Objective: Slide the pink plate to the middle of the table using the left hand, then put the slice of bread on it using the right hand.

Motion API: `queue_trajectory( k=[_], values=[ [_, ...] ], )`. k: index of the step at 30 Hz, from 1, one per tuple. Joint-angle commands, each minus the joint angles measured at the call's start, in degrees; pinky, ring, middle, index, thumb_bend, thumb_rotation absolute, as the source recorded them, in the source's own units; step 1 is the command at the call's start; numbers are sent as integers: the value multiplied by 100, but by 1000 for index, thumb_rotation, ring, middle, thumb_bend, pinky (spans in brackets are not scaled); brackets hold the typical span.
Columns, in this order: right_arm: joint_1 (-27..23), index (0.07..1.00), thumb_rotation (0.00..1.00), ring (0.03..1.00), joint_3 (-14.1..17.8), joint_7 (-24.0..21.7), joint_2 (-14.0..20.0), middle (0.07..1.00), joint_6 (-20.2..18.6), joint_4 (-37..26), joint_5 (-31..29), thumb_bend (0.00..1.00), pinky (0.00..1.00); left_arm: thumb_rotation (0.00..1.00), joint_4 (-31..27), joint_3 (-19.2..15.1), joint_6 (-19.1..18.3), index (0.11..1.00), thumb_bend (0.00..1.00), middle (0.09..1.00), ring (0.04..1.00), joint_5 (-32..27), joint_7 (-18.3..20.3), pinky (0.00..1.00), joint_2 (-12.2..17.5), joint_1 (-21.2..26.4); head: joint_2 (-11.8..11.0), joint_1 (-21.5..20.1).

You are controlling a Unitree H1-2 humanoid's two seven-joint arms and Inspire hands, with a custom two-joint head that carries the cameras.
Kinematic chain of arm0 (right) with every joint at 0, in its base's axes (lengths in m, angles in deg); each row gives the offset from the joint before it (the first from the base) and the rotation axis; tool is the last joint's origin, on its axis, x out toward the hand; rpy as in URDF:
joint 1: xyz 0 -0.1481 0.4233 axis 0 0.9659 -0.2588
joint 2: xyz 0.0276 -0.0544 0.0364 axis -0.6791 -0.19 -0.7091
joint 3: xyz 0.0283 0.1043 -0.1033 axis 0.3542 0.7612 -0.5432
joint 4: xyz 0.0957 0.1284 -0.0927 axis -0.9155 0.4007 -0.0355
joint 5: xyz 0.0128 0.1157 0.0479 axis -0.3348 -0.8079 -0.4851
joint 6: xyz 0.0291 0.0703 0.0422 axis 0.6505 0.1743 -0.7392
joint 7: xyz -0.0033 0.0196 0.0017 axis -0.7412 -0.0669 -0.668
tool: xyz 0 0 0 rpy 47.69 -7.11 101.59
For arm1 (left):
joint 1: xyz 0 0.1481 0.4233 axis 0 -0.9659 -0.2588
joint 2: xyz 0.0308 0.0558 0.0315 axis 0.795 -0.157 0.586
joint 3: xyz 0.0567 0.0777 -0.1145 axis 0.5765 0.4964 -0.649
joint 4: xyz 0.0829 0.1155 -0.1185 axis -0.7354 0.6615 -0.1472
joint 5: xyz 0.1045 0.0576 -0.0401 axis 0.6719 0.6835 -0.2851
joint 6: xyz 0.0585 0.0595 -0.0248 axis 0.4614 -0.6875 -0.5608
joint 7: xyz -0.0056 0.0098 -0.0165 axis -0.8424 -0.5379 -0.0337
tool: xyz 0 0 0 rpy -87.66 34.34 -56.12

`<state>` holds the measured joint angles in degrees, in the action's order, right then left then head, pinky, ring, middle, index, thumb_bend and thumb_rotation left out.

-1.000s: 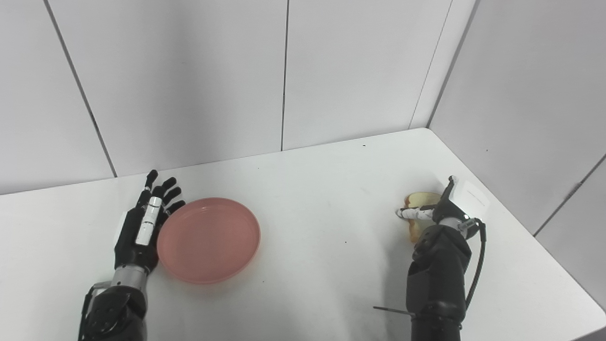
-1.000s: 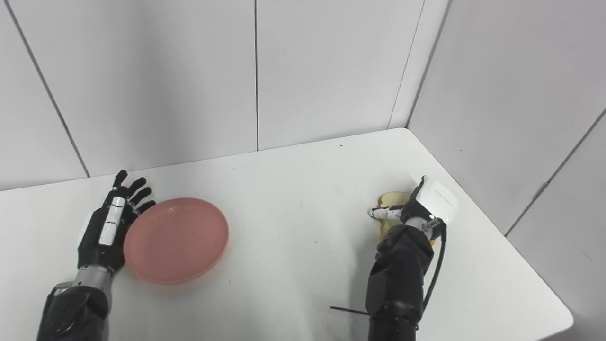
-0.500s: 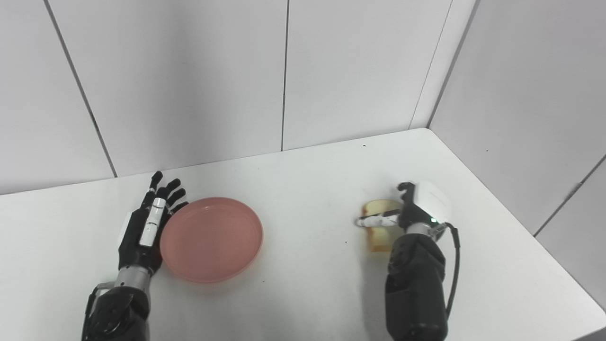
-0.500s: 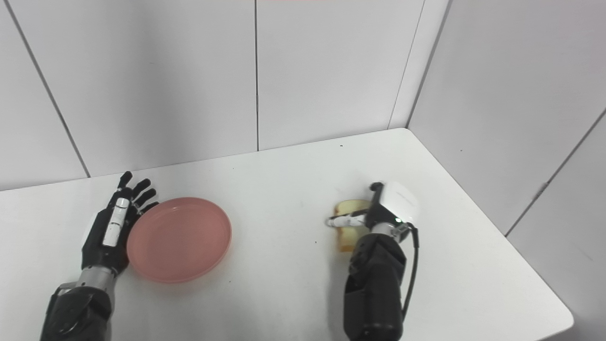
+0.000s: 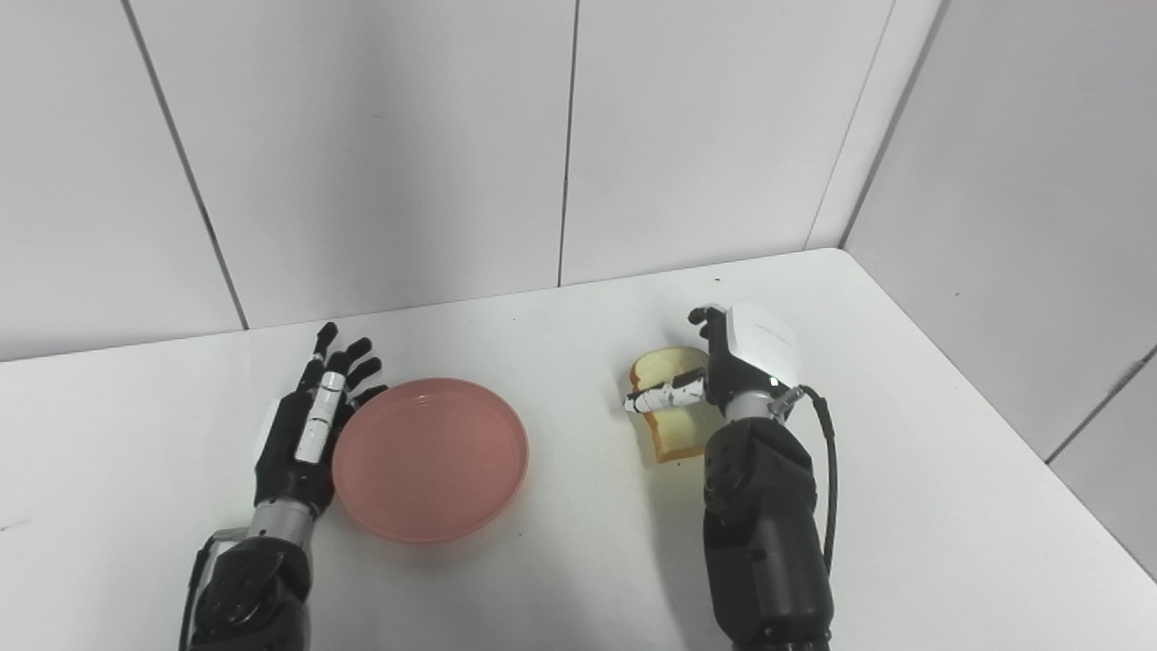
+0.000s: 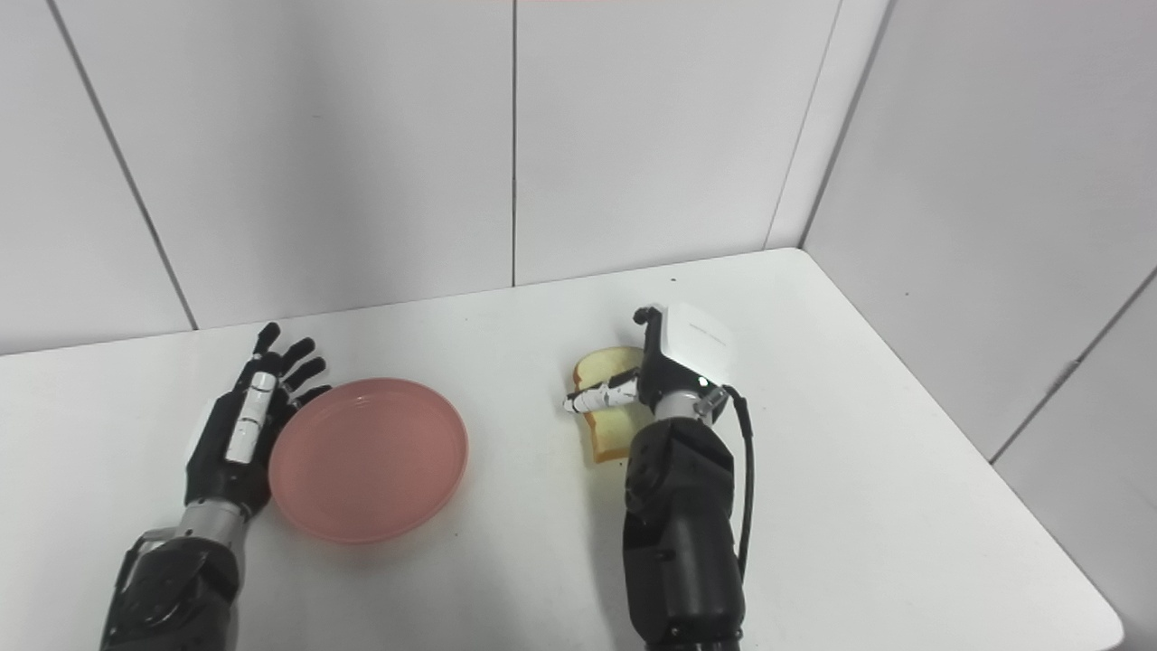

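The pink plate (image 5: pixel 430 457) lies on the white table left of centre. My left hand (image 5: pixel 310 429) is open, fingers straight, its side against the plate's left rim. My right hand (image 5: pixel 723 366) is shut on the slice of bread (image 5: pixel 673 425) and holds it right of the plate, about half a plate's width away; whether the slice is lifted off the table I cannot tell. The hand covers the bread's right part. Both also show in the right eye view: the plate (image 6: pixel 369 459) and the bread (image 6: pixel 610 425).
The white table (image 5: pixel 949 506) ends at a right edge and a rounded far right corner. White wall panels (image 5: pixel 560 136) stand close behind and to the right.
My right hand has carried the bread left, toward the plate. My left hand and the plate have hardly moved on the table. The camera has shifted a little.
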<state>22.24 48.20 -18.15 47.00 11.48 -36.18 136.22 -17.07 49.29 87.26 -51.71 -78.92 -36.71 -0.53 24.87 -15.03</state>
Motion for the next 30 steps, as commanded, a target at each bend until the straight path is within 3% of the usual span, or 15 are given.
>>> queue_trajectory(
  k=[1, 6, 13, 18, 23, 30],
  values=[
    [-229, 715, 285, 506, -141, 100, 137, 724, 41, -230, -108, 985, 335, 784, 221, 73, 187, 983, 718, 881, 843, 90, -83, 709, -158, -175, 1, 94],
    [-328, 720, 284, 520, -504, 33, 351, 739, 45, -300, -338, 979, 339, 790, 370, 136, 311, 969, 765, 861, 825, 264, -325, 687, -289, -102, 2, 526],
    [-578, 729, 306, 459, -993, -237, 601, 681, 44, -236, -417, 975, 299, 790, 742, 163, 538, 964, 806, 851, 823, 362, -511, 714, -519, 70, 10, 1081],
    [-827, 742, 305, 520, -1039, -259, 474, 742, 39, -47, -606, 994, 341, 784, 881, 182, 589, 966, 810, 869, 829, 410, -638, 727, -646, 155, -6, 1546],
    [-979, 747, 315, 521, -1199, -187, 441, 734, 43, 117, -851, 996, 346, 780, 872, 192, 554, 963, 820, 870, 855, 501, -857, 723, -712, 174, 16, 1893],
    [-1185, 760, 307, 520, -1473, -53, 208, 721, 39, 393, -913, 993, 349, 763, 886, 211, 581, 960, 826, 879, 828, 527, -972, 707, -701, 140, 78, 1985]
  ],
)
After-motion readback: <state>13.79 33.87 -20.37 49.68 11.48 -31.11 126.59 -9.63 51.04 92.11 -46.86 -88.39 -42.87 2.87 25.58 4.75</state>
